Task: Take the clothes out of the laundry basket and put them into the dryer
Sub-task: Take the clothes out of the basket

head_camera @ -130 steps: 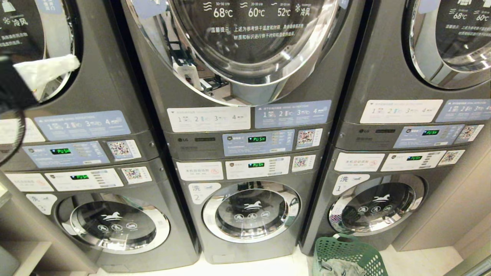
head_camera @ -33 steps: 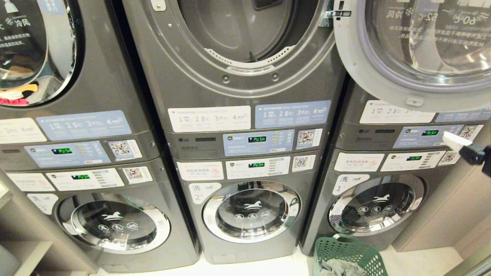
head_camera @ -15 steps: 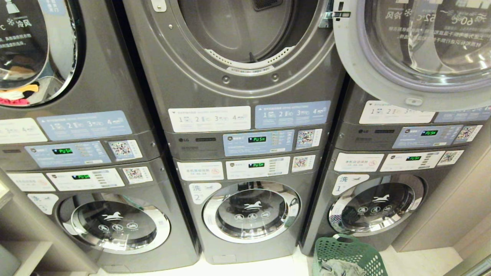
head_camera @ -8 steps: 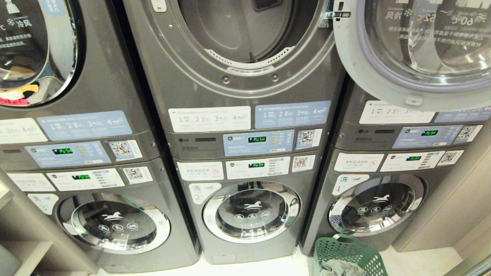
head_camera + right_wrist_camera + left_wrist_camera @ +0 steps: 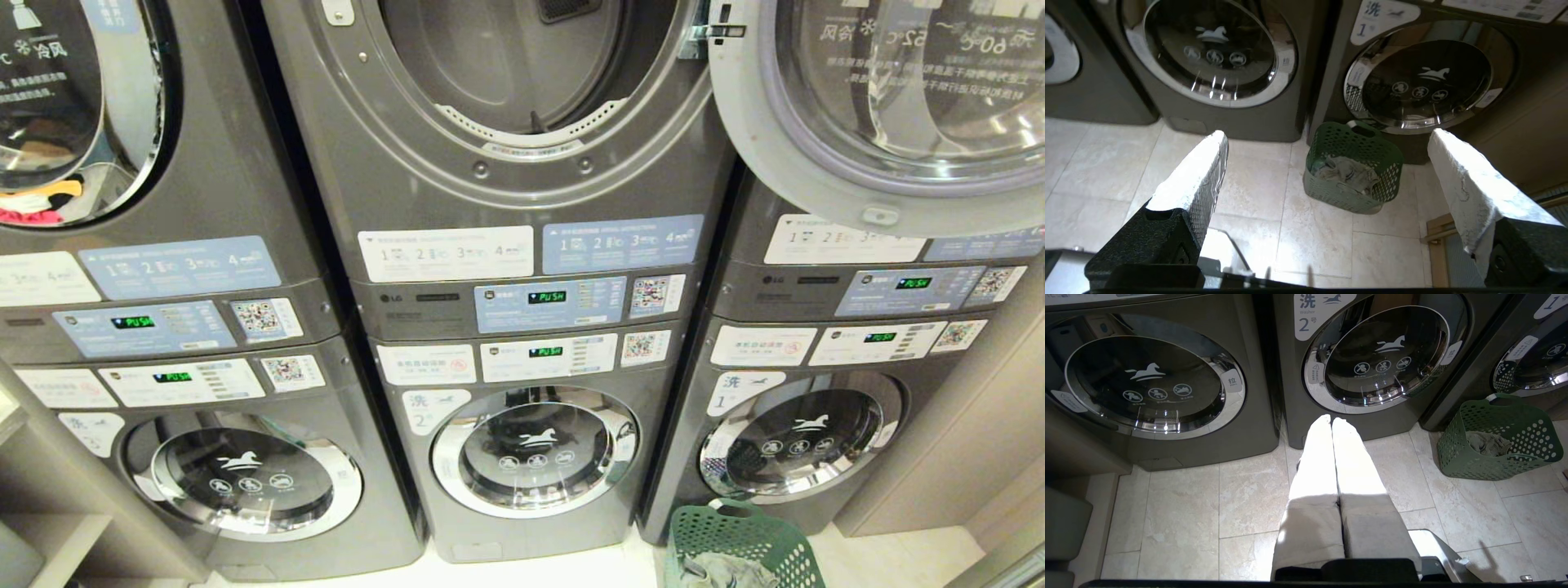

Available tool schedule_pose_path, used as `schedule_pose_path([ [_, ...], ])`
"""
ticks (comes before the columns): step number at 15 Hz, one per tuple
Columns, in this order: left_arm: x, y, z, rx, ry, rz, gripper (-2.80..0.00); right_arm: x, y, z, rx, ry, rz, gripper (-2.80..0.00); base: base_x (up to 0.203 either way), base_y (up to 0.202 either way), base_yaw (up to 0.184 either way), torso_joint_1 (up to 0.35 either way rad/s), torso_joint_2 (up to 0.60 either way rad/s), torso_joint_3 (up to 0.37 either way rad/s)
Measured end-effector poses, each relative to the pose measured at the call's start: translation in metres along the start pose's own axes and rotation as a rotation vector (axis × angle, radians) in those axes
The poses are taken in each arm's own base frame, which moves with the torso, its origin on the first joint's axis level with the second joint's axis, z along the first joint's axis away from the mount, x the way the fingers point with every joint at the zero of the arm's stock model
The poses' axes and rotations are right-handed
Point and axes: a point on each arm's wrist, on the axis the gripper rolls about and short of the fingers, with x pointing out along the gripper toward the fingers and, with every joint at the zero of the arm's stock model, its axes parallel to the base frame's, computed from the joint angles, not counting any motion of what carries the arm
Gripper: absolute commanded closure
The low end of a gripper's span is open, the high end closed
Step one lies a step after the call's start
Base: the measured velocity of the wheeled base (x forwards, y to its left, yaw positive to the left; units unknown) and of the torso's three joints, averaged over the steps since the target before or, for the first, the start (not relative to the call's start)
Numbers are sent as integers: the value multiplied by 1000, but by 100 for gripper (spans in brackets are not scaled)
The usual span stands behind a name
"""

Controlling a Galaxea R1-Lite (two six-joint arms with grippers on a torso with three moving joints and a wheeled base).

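Note:
The green laundry basket [image 5: 759, 535] stands on the floor before the right-hand lower washer, with grey clothes [image 5: 727, 570] heaped inside. The middle upper dryer [image 5: 522, 175] gapes open, its round door [image 5: 767, 147] swung out to the right. Neither arm shows in the head view. My right gripper [image 5: 1327, 134] hangs open above the floor, looking down at the basket [image 5: 1339, 195] and the clothes [image 5: 1347, 173], well short of them. My left gripper [image 5: 1332, 420] is shut and empty, hanging in front of the middle washer, with the basket [image 5: 1486, 467] off to its side.
Three stacks of grey machines fill the wall. The lower washer doors [image 5: 535, 449] are shut. A light wooden panel [image 5: 963, 457] borders the basket on the right and a shelf unit [image 5: 49, 523] stands at the left. Pale floor tiles [image 5: 1180, 506] lie before the machines.
The dryer door, shut in the oldest frame, now stands swung out to the right. The right gripper seen at the right edge two seconds ago has left the head view.

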Motion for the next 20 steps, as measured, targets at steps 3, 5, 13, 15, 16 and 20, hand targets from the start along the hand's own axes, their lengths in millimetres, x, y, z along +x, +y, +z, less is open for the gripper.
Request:
schedule_pose_path([
  [3,0,0,0,3,9,4,0,-8,1,-7,47,-50,-43,-280,0,0,0,0,0,0],
  [5,0,0,0,3,12,4,0,-9,1,-8,48,-68,-59,-280,0,0,0,0,0,0],
  [13,0,0,0,2,-2,4,0,2,-1,-4,29,-300,-118,-280,0,0,0,0,0,0],
  [15,0,0,0,2,-2,4,0,3,-1,-5,33,-316,-120,-280,0,0,0,0,0,0],
  [16,0,0,0,2,0,3,0,4,-1,-7,46,-296,-116,-280,0,0,0,0,0,0],
  [20,2,0,0,2,31,2,0,4,-1,-8,75,-280,-112,-280,0,0,0,0,0,0],
])
